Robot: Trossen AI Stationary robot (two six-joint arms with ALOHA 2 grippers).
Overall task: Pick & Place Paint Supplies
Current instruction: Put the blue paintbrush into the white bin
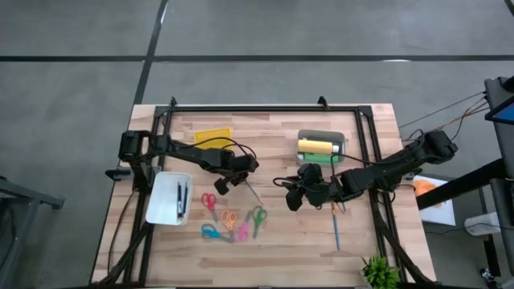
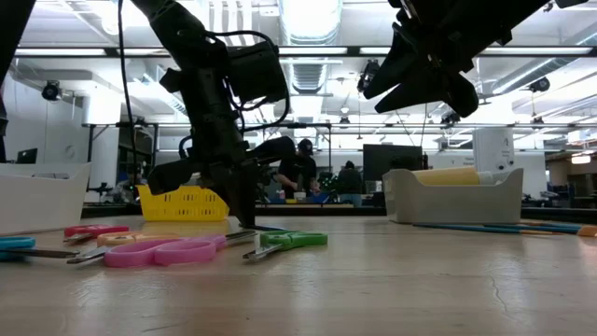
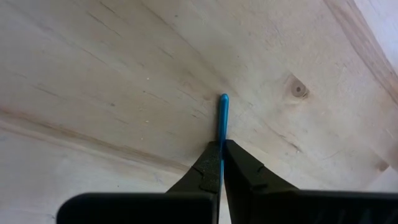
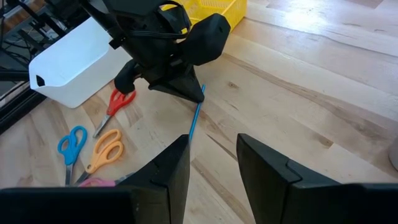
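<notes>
Blue thin paintbrush (image 3: 222,118) pinched in left gripper (image 3: 221,149), lying on pale wood table (image 3: 124,74).

Overhead, table-level and two wrist cameras; all see the table (image 1: 281,241)

Low view: ceiling strip lights (image 2: 308,23) glare at top centre, arms silhouetted, foreground tabletop (image 2: 373,289) soft. Overhead pic evenly lit, shadows faint.

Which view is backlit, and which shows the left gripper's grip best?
Low view: ceiling lights behind, left arm and right arm silhouetted. Left wrist view: evenly lit, left gripper shut on the thin blue stick. Right wrist view: glare on the table.
</notes>
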